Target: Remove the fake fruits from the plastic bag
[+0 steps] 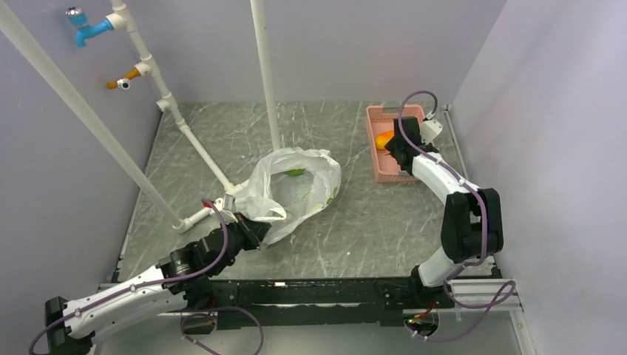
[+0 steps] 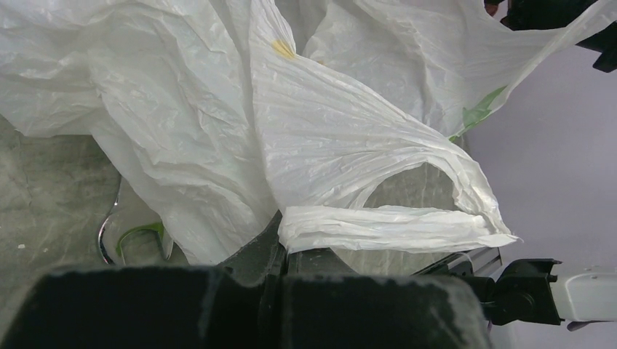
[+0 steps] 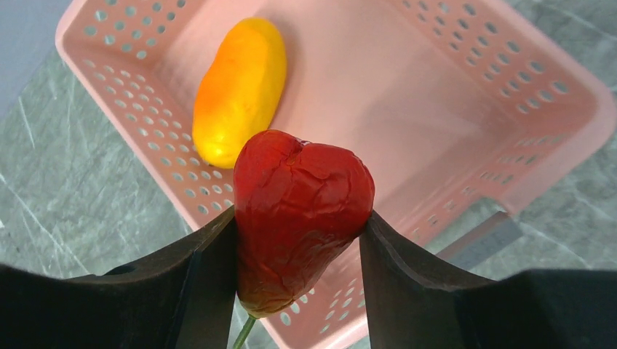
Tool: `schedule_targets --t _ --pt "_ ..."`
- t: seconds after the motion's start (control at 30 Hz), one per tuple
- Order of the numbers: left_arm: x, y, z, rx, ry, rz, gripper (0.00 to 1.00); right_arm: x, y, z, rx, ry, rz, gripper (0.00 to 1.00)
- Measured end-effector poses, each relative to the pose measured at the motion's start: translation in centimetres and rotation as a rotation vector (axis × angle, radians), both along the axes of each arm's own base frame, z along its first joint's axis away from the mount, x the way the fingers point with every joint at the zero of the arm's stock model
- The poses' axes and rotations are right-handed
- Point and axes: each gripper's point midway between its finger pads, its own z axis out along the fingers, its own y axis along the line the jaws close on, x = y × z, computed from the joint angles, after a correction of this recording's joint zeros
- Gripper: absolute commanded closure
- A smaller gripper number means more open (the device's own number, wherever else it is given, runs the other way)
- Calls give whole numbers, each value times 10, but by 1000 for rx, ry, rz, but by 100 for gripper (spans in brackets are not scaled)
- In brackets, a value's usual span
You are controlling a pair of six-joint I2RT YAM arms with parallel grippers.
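Marbled tabletop [image 1: 370, 229]: right fingers [image 3: 193, 280] clamp wrinkled red fruit [image 3: 298, 211], left fingers [image 1: 250, 232] pinch crinkly bag [image 1: 314, 185].

Grey marbled table [image 1: 370, 229]: plastic bag [image 1: 325, 177] mid-table, pink basket [image 1: 384, 171] far right, white pipes [image 1: 198, 148] left.

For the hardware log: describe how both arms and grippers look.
The left arm and right arm have white shell links, black joints and a loose purple cable each. The left gripper and right gripper are matte black; the right's fingers are broad, tapering wedges. A small logo shows on the left arm's black joint.
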Motion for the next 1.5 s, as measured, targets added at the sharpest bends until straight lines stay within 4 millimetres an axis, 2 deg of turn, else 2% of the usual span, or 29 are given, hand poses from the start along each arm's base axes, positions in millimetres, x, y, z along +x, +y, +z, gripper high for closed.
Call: schedule_targets --t 0.03,0.27,0.3,0.4,0.63,0.73,0.83,0.9,0.97,1.1,1.23,1.3,1.37,1.5 --pt "0 0 1 -3 -2 -1 100 2 3 -1 7 2 8 88" --pt "-1 -3 2 -11 0 -12 100 5 10 -4 25 7 48 28" --pt "-1 -3 2 -11 0 -13 100 5 11 -4 23 6 54 22" --pt "-1 -4 2 -16 1 -13 100 7 14 -2 21 -4 80 16" --pt "-1 -3 5 -25 -5 -13 100 4 20 6 25 -30 126 15" --pt "-1 -3 5 -24 -5 -13 100 2 25 15 16 -49 150 17" --pt "-1 -4 5 -24 -5 -14 100 -1 40 31 -4 -83 213 19" --pt "-1 -4 5 -24 -4 -14 100 -6 56 45 -22 -122 270 19" --pt "-1 -4 5 -24 -5 -14 100 -18 81 69 -59 -192 359 20" --pt "-1 -3 6 -28 -7 -13 100 -44 131 133 -89 -396 557 23" --pt "-1 -3 7 -33 -10 -13 100 -62 156 188 -77 -577 701 23" --pt "-1 -3 7 -33 -10 -13 100 -71 172 203 -74 -632 788 23" --pt "-1 -3 7 -33 -10 -13 100 -86 201 207 -69 -662 913 25" --pt "-1 -3 7 -33 -10 -13 100 -119 266 189 -56 -635 1180 32"
